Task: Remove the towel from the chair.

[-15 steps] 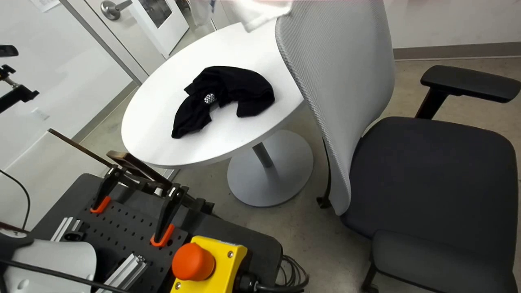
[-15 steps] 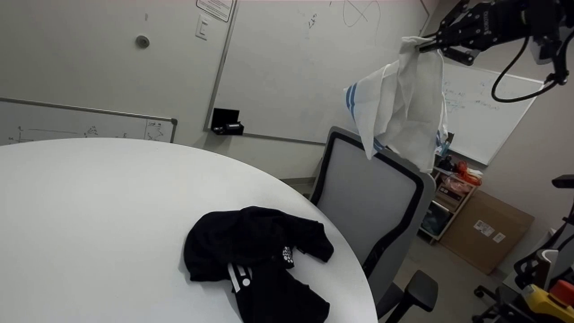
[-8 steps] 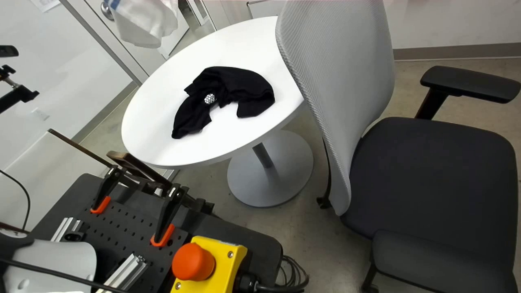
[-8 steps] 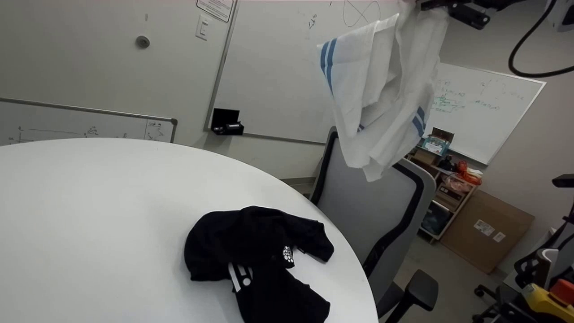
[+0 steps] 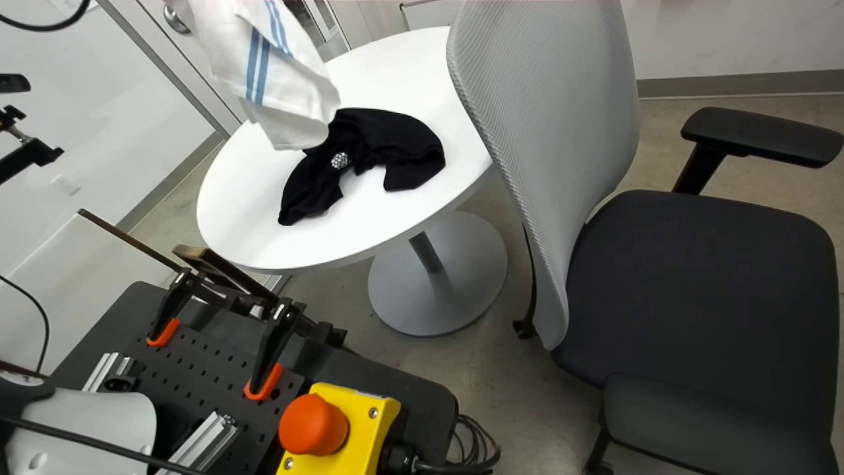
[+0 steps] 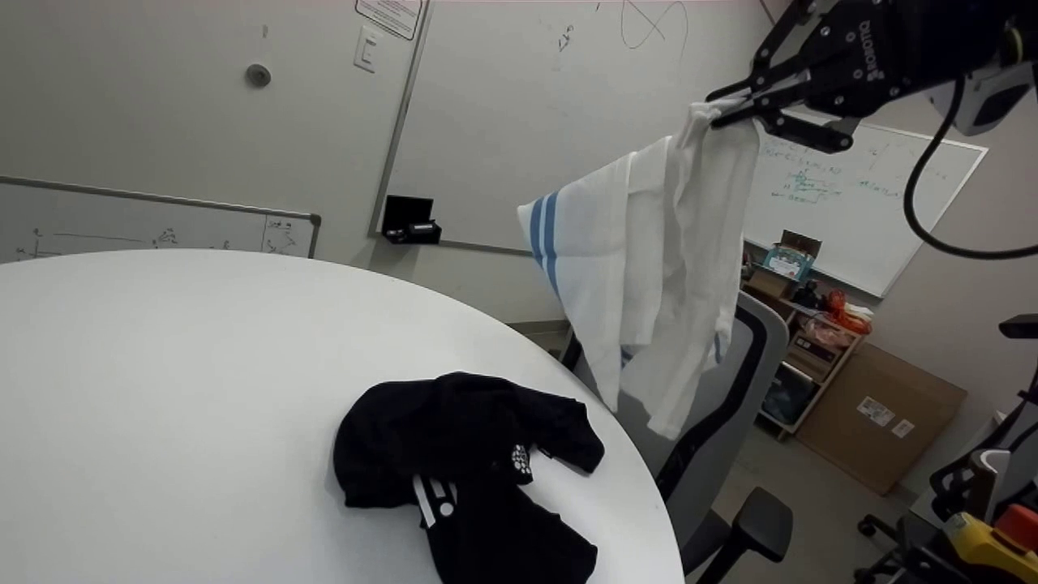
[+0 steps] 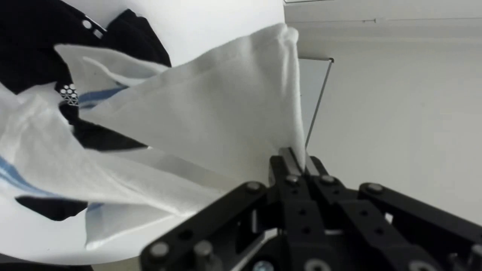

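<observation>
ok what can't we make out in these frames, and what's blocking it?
Towel: in an exterior view, upper end cut off by the picture's top edge.
Chair back: in an exterior view, much of it hidden behind the towel.
Green writing: in an exterior view, too small to read.
Black garment: in the wrist view, partly covered by the towel.
Towel's gripped fold: in the wrist view, hidden inside the hand.

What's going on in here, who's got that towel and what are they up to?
A robot pincer is shut on a white towel with blue stripes, holding it up so that it hangs down. The towel is off the chair but not yet released. Some black clothing lies on the white table.
</observation>
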Controlling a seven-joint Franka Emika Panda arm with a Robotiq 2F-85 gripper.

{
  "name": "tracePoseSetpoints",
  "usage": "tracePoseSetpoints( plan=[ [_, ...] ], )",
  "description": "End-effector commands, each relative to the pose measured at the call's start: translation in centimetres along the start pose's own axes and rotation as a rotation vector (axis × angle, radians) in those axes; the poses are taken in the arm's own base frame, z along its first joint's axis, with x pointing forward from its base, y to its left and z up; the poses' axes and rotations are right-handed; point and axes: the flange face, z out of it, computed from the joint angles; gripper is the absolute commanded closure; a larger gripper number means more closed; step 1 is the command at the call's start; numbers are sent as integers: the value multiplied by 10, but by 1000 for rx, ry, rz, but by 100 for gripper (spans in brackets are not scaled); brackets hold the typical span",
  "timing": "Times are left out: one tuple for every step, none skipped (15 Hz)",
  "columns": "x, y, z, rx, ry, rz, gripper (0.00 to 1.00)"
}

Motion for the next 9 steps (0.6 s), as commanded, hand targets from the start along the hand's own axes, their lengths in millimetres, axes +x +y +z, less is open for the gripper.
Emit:
tracePoseSetpoints(
  plan=[
    [-6,24,18,-75,-12,-44,99],
    [-8,32,23,-98,-10,-53,99],
    [-9,38,26,-114,-8,-65,99],
    [-10,45,29,-135,-8,-79,99],
    [-11,51,33,-154,-7,-93,99],
    [-11,57,36,-171,-5,-105,99],
    [-11,62,39,-187,-7,-114,99],
    [-10,66,42,-199,-5,-122,99],
    [-9,69,44,-208,-2,-130,99]
  ],
)
